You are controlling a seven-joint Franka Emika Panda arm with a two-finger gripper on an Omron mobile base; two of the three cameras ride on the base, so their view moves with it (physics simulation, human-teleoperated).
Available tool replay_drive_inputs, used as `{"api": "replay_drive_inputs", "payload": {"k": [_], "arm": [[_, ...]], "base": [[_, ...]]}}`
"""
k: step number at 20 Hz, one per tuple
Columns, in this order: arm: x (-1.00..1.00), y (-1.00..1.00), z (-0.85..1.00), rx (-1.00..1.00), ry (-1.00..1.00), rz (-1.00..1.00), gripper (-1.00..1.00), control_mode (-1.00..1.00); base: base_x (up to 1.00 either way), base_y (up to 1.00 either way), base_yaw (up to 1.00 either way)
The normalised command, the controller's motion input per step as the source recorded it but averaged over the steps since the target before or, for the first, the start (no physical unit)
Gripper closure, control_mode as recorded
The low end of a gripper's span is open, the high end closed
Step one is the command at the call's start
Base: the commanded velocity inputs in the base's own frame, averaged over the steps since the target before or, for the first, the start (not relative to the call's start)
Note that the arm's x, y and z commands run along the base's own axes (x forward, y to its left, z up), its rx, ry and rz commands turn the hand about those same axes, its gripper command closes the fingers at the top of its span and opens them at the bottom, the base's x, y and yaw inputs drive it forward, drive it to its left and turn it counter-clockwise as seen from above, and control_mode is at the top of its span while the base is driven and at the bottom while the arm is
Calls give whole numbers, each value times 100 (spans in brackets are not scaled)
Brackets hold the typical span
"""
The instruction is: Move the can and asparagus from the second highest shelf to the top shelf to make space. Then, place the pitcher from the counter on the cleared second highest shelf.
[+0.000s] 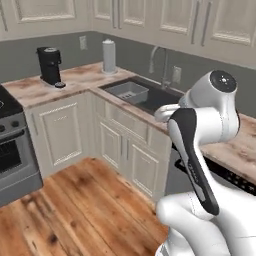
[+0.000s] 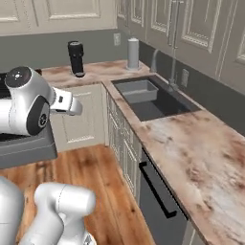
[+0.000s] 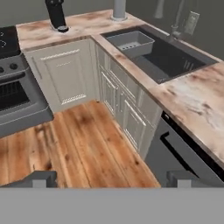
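Hand view: gripper [image 3: 112, 178] wide apart, holding nothing, aimed over wood floor [image 3: 78, 144].
Counter [image 3: 197, 100]: bare stone beside sink [image 3: 162, 59].
Can, asparagus, pitcher: whereabouts cannot be told.
Handling judgement: pitcher likely heavy, slippery; grasp mid-body.

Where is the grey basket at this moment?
The grey basket lies inside the dark sink, at its end nearer the paper towel roll in the counter's corner. In the hand view it is at the upper middle.
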Motion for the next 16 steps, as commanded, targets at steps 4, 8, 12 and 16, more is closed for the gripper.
{"api": "replay_drive_inputs", "payload": {"k": [4, 8, 12, 16], "arm": [[0, 0, 0, 0, 0, 0, -100, 100], [0, 0, 0, 0, 0, 0, -100, 100], [0, 0, 0, 0, 0, 0, -100, 100], [0, 0, 0, 0, 0, 0, -100, 100]], "base": [[91, 6, 55], [93, 13, 56], [85, 16, 55], [79, 31, 52]]}}
